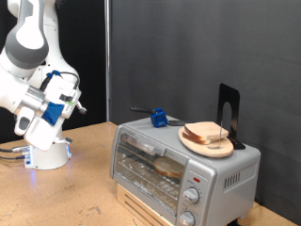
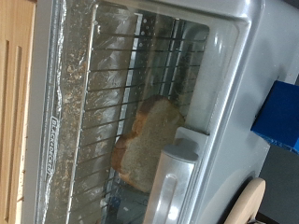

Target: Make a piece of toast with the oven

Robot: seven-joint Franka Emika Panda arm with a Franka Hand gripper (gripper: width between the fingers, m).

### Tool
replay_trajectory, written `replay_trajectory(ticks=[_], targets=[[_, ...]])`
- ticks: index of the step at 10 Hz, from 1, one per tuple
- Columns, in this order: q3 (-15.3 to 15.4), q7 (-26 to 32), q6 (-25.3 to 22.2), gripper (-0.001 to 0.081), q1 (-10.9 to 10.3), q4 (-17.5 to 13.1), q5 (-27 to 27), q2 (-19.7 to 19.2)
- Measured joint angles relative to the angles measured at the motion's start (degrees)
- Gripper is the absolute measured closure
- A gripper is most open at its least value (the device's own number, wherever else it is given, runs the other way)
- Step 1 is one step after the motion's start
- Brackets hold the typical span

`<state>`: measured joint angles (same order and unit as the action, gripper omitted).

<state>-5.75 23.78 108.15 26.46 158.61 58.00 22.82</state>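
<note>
Small silver-grey toaster oven (image 1: 179,160) on a wooden table (image 1: 75,188), towards the exterior view's lower right, glass door shut, knobs on its right panel. Inside, on the wire rack (image 2: 93,140), a piece of toast (image 2: 148,140), pale face with tan crust, seen through the glass in the wrist view and dimly in the exterior view. On the oven's roof, a round wooden plate (image 1: 190,143) carrying two stacked slices (image 1: 207,134), beside a blue object (image 1: 159,118) and an upright black bracket (image 1: 229,115). White arm at the exterior view's left, its gripper (image 1: 77,104) raised well apart from the oven, pointing towards it, nothing between the fingers; fingers small and blurred there, and absent from the wrist view, but fully open. Door handle (image 2: 173,182) showing as a pale bar across the glass in the wrist view. Judged from this: bread loaded, door closed, hand clear of the oven. For working well at this stage, worth keeping the approach level with the front panel, square to any knob or handle, fingers spread just enough to span it, and clear of the plate on the roof, easily knocked.
</note>
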Motion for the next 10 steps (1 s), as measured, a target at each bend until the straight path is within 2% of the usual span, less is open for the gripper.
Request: replay_trajectory(ticks=[1,2,3,4,7,9,10], targets=[[0.1,-0.3,-1.6,-0.0002,0.0,-0.3,-0.2,-0.3],[0.1,-0.9,-4.1,-0.0002,0.0,-1.9,-1.2,-1.8],[0.2,-2.2,-6.3,-0.0002,0.0,-4.7,-2.0,-4.8],[0.5,-3.7,-6.4,-0.0002,-0.1,-7.5,-1.3,-8.4],[2.4,-5.7,0.8,-0.0002,-0.5,-12.7,5.1,-16.3],[2.3,-5.6,-0.2,-0.0002,-0.4,-12.9,4.9,-16.3],[2.0,-5.7,-0.3,-0.0002,-0.4,-14.2,5.8,-16.8]])
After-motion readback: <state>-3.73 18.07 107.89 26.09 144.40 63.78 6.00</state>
